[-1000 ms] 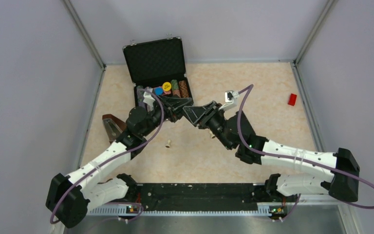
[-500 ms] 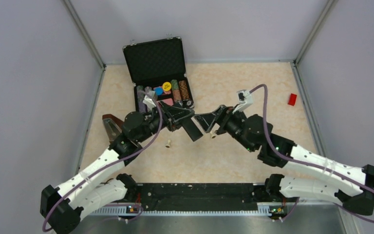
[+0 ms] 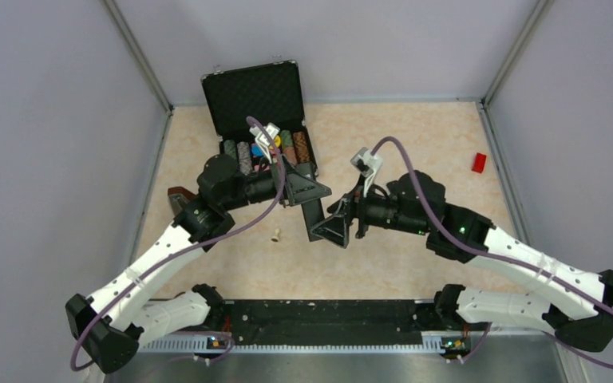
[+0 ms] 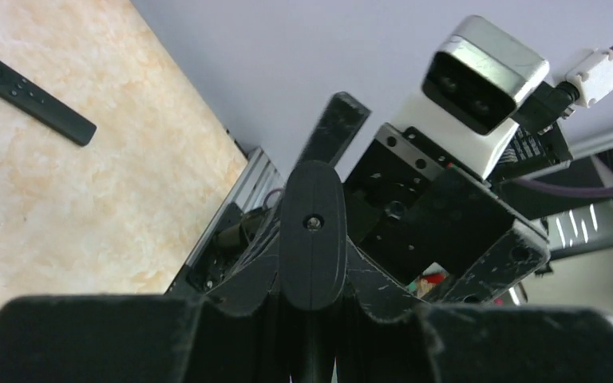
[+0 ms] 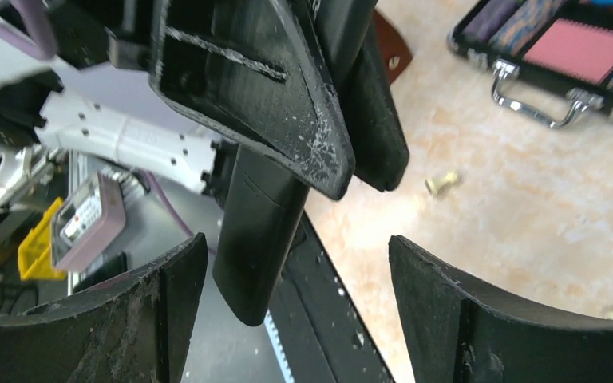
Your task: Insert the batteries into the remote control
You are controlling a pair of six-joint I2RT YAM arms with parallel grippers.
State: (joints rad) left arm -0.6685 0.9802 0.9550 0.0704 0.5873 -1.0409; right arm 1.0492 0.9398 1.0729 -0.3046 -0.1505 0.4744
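My left gripper (image 3: 307, 191) is shut on a plain black bar (image 3: 317, 217) with no buttons showing; it hangs toward the near edge. In the left wrist view the bar (image 4: 313, 239) rises between my left gripper (image 4: 313, 327) fingers. My right gripper (image 3: 329, 229) is open around the bar's lower end. In the right wrist view the bar (image 5: 259, 223) hangs between the right gripper (image 5: 295, 243) jaws, closer to one finger and touching neither. The remote control (image 4: 28, 92), buttons up, lies on the table. The batteries look like a small red shape (image 3: 479, 162) by the right wall.
An open black case (image 3: 255, 100) of coloured chips stands at the back. A brown object (image 3: 179, 203) lies by the left wall. Small cream pegs (image 3: 275, 235) (image 5: 440, 183) lie on the table. A black rail (image 3: 319, 311) runs along the near edge.
My right gripper let go of the bar, opened wide and swung down to its near end. My left gripper turned, so the bar now points toward the near edge.
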